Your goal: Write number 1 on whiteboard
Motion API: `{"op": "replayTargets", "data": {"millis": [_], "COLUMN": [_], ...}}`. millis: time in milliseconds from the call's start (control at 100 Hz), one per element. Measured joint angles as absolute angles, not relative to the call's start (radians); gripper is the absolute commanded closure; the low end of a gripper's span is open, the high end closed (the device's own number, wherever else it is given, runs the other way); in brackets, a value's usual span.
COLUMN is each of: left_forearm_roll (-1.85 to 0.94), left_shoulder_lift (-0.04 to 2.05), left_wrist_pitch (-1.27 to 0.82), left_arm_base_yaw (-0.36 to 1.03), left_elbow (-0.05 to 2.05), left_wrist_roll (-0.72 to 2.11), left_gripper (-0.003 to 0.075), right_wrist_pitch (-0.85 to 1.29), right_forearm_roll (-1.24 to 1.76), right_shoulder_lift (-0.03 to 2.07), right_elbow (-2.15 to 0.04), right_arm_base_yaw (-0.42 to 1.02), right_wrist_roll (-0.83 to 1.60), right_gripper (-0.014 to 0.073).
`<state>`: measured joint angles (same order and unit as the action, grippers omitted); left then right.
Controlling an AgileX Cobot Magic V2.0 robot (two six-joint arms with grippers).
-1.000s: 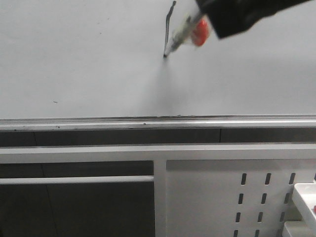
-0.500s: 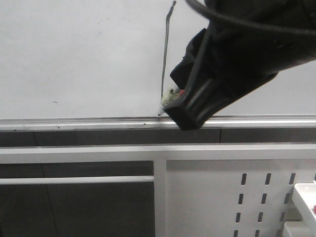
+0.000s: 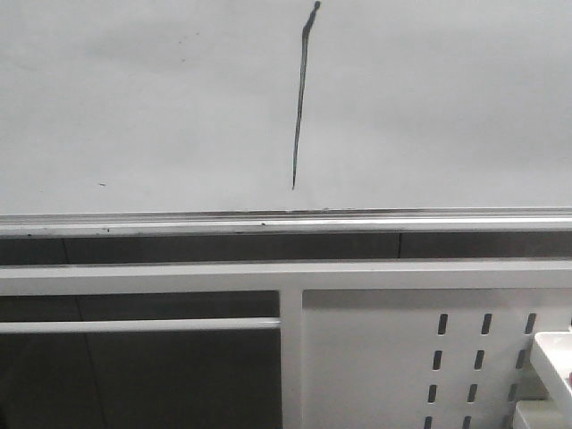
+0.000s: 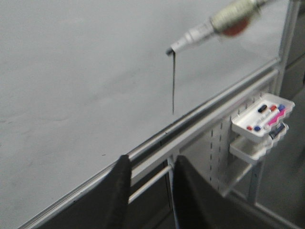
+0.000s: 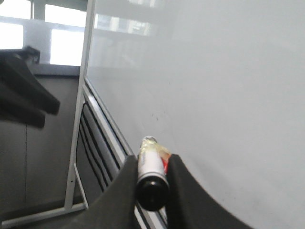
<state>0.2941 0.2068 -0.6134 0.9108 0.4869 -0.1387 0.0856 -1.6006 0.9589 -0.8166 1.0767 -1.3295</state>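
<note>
The number 1 (image 3: 302, 98) is a thin, slightly slanted black stroke on the pale whiteboard (image 3: 134, 107), ending just above the silver rail (image 3: 179, 222). No gripper shows in the front view. In the left wrist view the stroke (image 4: 173, 83) runs down the board (image 4: 71, 71), and a blurred marker (image 4: 209, 26) has its tip by the stroke's upper end. My right gripper (image 5: 152, 160) is shut on that marker (image 5: 151, 167), beside the board (image 5: 228, 71). My left gripper (image 4: 151, 160) stands open and empty, off the board near the rail.
Below the rail are a white frame and a perforated metal panel (image 3: 402, 357). A white two-level tray (image 4: 262, 119) with small coloured items hangs on that panel, its corner also in the front view (image 3: 554, 357). A dark arm part (image 5: 24, 90) shows beyond the board's edge.
The right arm drew the stroke downward from a short mark to its full length near the rail. It has since left the front view with the marker.
</note>
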Motion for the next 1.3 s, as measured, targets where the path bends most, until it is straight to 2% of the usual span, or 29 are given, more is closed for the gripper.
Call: {"op": "replayTargets", "data": {"millis": [80, 300, 430, 1300], "left_forearm_roll": [0.221, 0.113, 0.107, 0.046], "left_shoulder_lift": [0.332, 0.586, 0.661, 0.731], "left_wrist_pitch": [-0.613, -0.631, -0.686, -0.786], "left_arm_base_yaw": [0.911, 0.911, 0.911, 0.911], "left_elbow": [0.545, 0.725, 0.8, 0.83], "left_wrist_roll": [0.0, 0.272, 0.378, 0.463], "left_gripper": [0.0339, 0.046, 0.047, 0.0479], "right_wrist_pitch": [0.08, 0.045, 0.033, -0.138], "right_forearm_roll": [-1.597, -1.567, -1.564, -1.619], "right_shoulder_lift": [0.974, 1.041, 1.049, 1.049], "right_elbow": [-0.834, -0.841, -0.841, -0.839], "right_arm_base_yaw": [1.077, 1.077, 1.077, 1.077], "right_wrist_roll": [-1.33, -1.33, -1.33, -1.332], "right_gripper": [0.0645, 0.0645, 0.0645, 0.0645]}}
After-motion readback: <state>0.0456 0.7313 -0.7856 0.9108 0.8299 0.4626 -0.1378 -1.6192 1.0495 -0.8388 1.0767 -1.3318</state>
